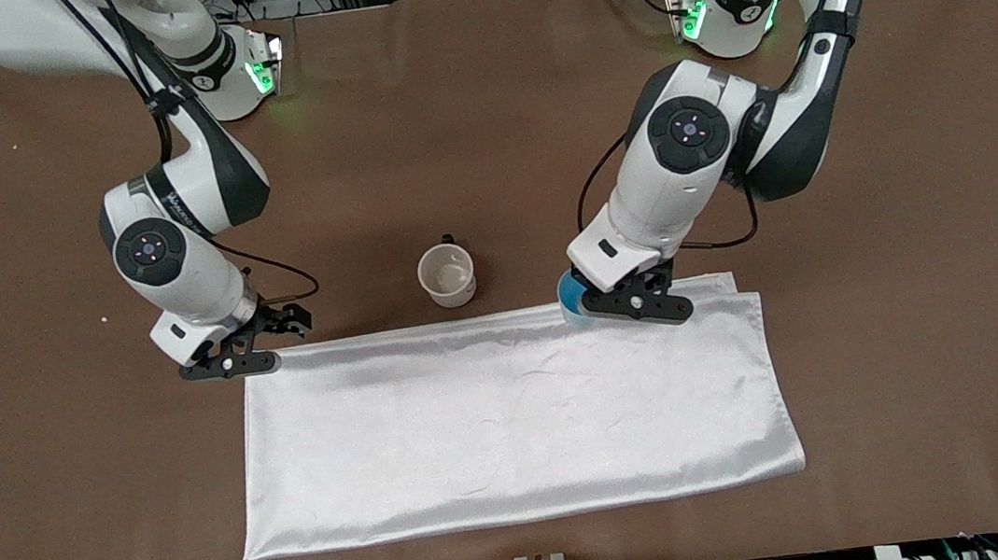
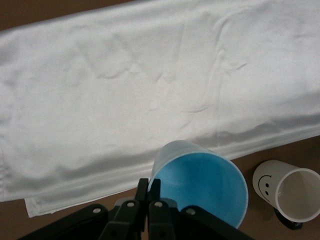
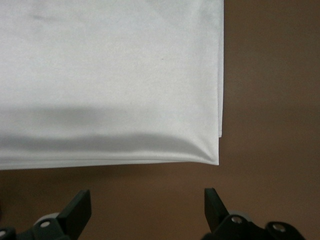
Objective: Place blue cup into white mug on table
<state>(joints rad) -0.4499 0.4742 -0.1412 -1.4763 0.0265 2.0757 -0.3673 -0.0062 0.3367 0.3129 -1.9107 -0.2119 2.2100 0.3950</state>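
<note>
The blue cup is pinched by its rim in my left gripper, over the edge of the white cloth that lies toward the robots' bases. In the left wrist view the blue cup tilts with its mouth open to the camera, and the left gripper is shut on its rim. The white mug stands upright on the brown table, beside the cup toward the right arm's end; in the left wrist view the mug shows a smiley face. My right gripper is open and empty over the table by the cloth's corner.
A shiny white satin cloth lies folded across the middle of the table, nearer the front camera than the mug. It also shows in the left wrist view and the right wrist view.
</note>
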